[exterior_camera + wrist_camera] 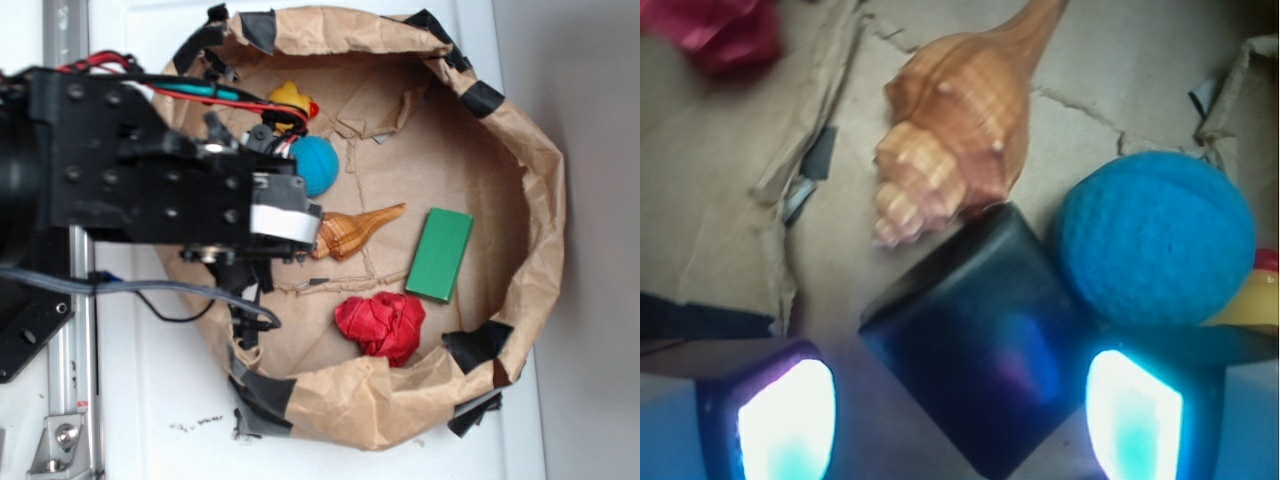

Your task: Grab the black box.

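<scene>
With the tool (960, 415) spread wide and the box (975, 345) lying corner-on between its pads, just short of the shell (955, 130) and touching the ball (1155, 240): risk of closing on corners, twisting the box loose, nudging either neighbour.

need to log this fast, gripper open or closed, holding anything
gripper: open, holding nothing; the black box sits between its fingers, not yet clamped.
</scene>
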`<state>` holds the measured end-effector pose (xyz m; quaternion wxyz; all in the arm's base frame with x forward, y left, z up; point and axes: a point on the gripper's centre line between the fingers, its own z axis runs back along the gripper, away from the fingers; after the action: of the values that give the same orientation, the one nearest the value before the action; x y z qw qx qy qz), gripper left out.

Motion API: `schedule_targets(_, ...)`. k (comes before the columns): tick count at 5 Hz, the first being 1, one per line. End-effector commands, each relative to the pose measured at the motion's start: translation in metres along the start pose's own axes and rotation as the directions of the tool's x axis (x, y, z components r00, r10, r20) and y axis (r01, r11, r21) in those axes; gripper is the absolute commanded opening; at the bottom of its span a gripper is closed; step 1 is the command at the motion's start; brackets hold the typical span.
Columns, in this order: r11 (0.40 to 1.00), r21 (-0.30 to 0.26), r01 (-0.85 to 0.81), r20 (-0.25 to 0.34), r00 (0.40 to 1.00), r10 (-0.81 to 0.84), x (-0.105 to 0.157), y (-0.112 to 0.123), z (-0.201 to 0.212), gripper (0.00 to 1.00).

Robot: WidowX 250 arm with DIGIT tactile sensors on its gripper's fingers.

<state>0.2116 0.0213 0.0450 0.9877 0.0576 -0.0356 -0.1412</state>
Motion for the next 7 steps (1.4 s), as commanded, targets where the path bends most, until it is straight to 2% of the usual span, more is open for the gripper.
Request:
schedule_targets(1,0.998,0.055,0.032,0.066,0.997,-0.036,0.000,0.017,0.016,1.00)
schedule_targets(3,0.991,0.114,0.071,0.061,0.995,-0.079,0.000,0.026,-0.002,1.00)
schedule_targets(4,0.995,0.065,0.075,0.025,0.997,-0.077,0.010,0.025,-0.025,1.00)
schedule_targets(5,0.997,0.020,0.079,0.015,0.997,-0.080,0.018,0.022,-0.036,1.00)
schedule_targets(6,0.997,0.014,0.076,0.019,0.997,-0.076,0.021,0.021,-0.037,1.00)
schedule_targets(7,0.999,0.008,0.039,0.016,0.999,-0.039,0.018,0.021,-0.034,0.61)
